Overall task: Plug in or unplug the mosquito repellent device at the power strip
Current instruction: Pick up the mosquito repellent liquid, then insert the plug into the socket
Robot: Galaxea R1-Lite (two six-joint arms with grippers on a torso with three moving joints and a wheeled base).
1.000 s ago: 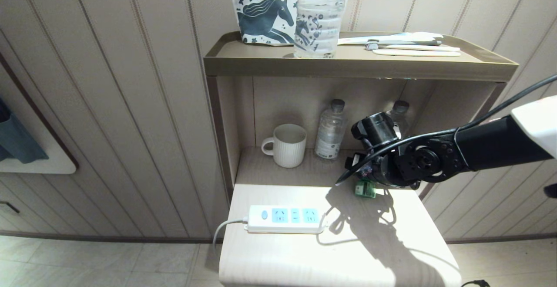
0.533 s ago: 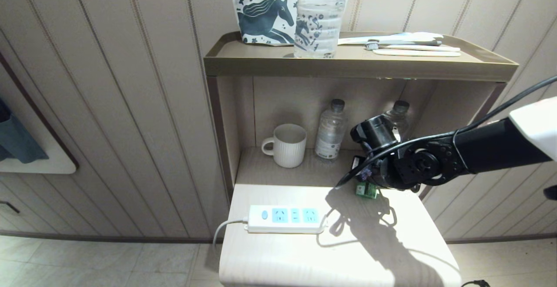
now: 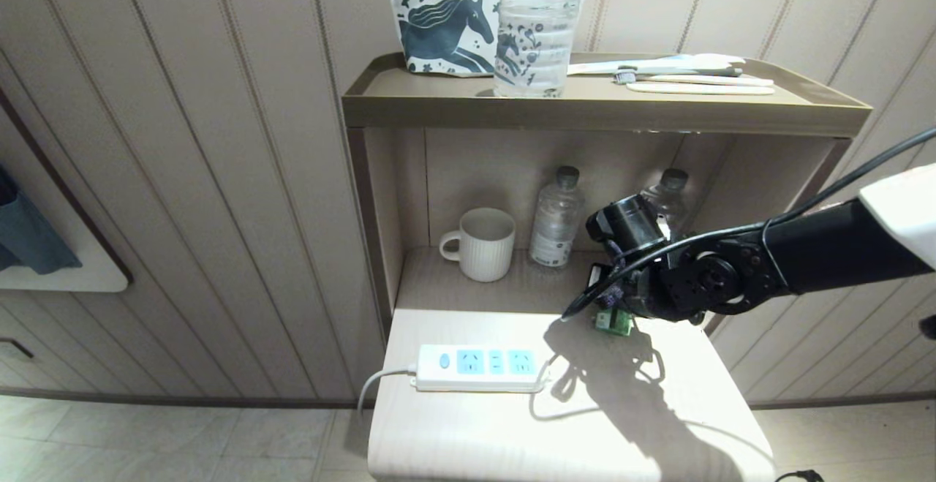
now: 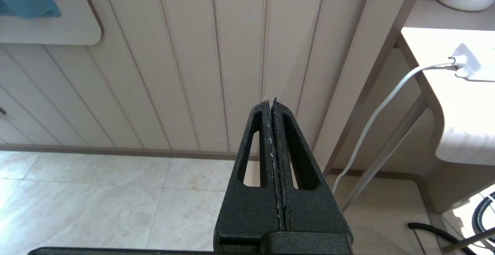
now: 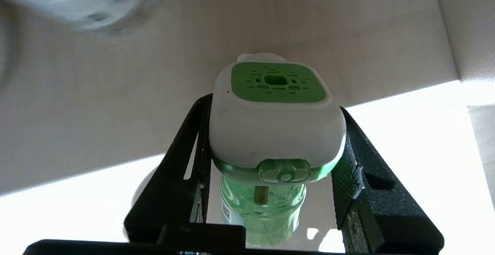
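The mosquito repellent device [image 5: 276, 123], a green-and-white head on a translucent green bottle, sits between the fingers of my right gripper [image 5: 272, 131], which is shut on its head. In the head view only a green corner of the device [image 3: 613, 321] shows under the right gripper [image 3: 610, 306], at the back right of the lower shelf. The white power strip [image 3: 479, 366] with light-blue sockets lies to the left near the front, nothing plugged into it. My left gripper [image 4: 270, 102] hangs shut and empty beside the stand, and one end of the power strip [image 4: 470, 67] shows there.
A white mug [image 3: 482, 243] and two clear water bottles [image 3: 556, 219] stand at the back of the lower shelf [image 3: 658, 423]. The top shelf holds a large water bottle [image 3: 537, 25], a horse-print pouch [image 3: 442, 25] and toothbrushes [image 3: 687, 72]. The strip's white cord [image 4: 379, 112] hangs off the left edge.
My right gripper has closed onto the device's head and shifted slightly left with it. The power strip and the left arm have not moved.
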